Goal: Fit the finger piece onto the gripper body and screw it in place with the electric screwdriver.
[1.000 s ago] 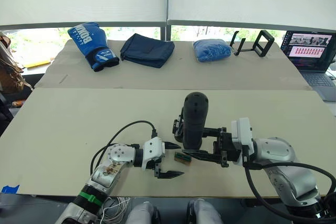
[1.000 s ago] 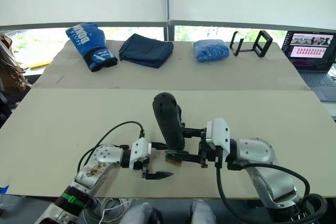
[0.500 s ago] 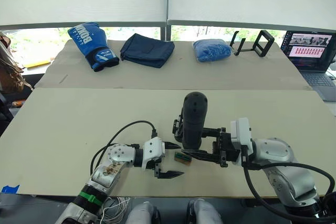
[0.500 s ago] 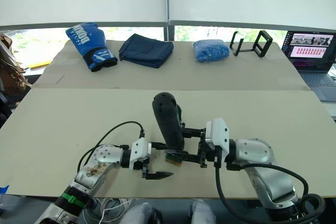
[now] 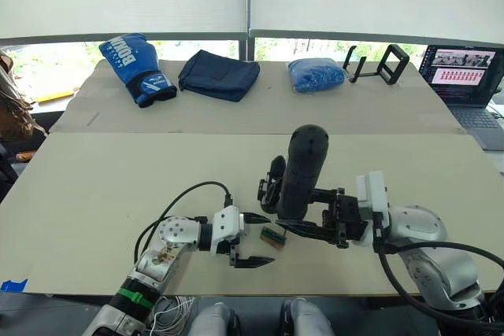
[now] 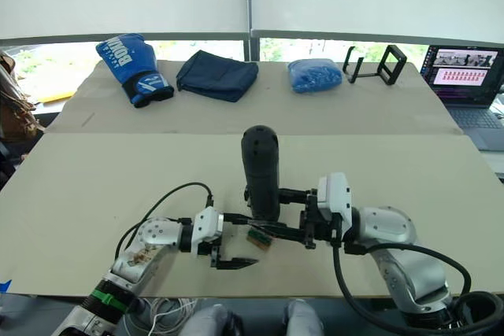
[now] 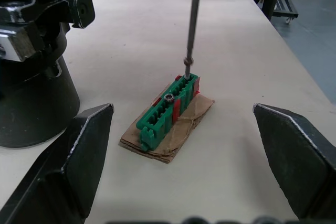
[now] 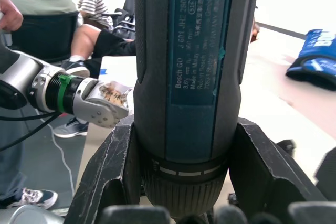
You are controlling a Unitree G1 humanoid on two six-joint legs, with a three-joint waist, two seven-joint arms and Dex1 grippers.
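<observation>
My right gripper [image 5: 298, 212] is shut on the electric screwdriver [image 5: 304, 169], a thick black cylinder that stands almost upright over the front middle of the table [image 5: 118, 179]. Its thin metal bit [image 7: 193, 19] comes down onto a green screw holder [image 7: 169, 104] lying on a scrap of cardboard. The gripper body [image 7: 31, 77], black with a metal top, stands just behind and left of that holder, partly hidden by the screwdriver in the eye views [image 5: 272, 185]. My left gripper [image 5: 264, 239] lies open on the table, its fingers either side of the holder without touching it. The finger piece is partly hidden.
On the far board lie a blue boxing glove [image 5: 134, 66], a folded dark blue cloth [image 5: 219, 75] and a blue bag [image 5: 315, 74], with black stands [image 5: 379, 64] to their right. A laptop [image 5: 463, 76] is at the far right.
The screwdriver has swung from a leftward lean to nearly upright, its top moving right and up. The left gripper has stayed where it was.
</observation>
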